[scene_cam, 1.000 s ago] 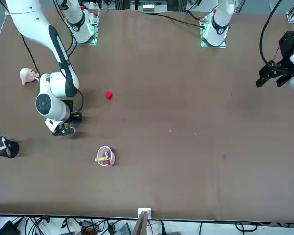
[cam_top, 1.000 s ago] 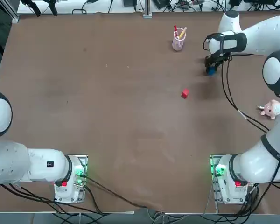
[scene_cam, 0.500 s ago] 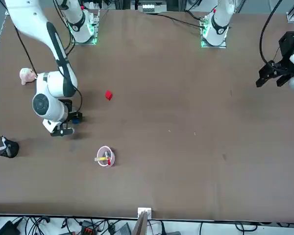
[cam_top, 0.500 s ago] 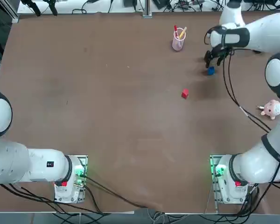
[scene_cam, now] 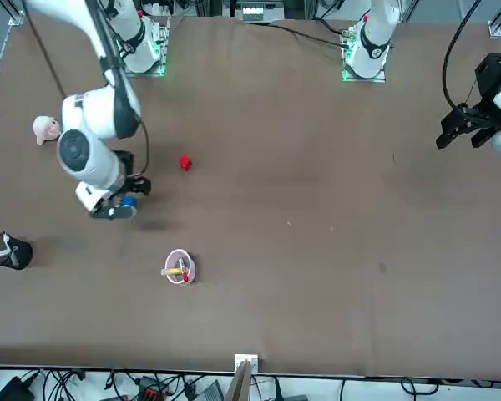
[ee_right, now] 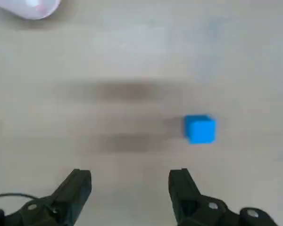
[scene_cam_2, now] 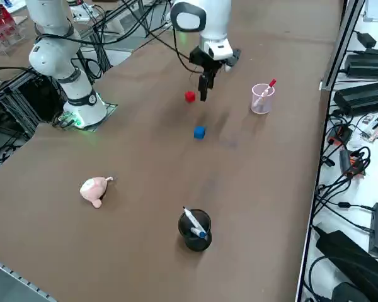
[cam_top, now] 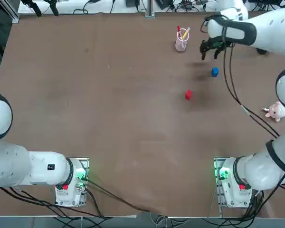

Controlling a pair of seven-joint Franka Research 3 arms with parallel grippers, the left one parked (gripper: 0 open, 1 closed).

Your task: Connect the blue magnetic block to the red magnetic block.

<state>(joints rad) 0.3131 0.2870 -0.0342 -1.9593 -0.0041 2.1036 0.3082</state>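
Top view: right tool (cam_top: 210, 51) hangs above the counter (cam_top: 109, 118) with fingers spread wide, nothing between them (wrist view confirms). Blue magnetic block (cam_top: 214, 71) lies on the counter near the tool, free of it. Red magnetic block (cam_top: 188, 95) lies apart from blue, toward the robot's left.

Table (cam_top: 109, 95): matt brown, smooth. Blue magnetic block (ee_right: 200, 128) just beyond open jaws: smooth solid plastic-looking, slight sheen. Right gripper (ee_right: 130, 188) fingers (ee_right: 181, 188): black matt plastic. Arm shells glossy white.
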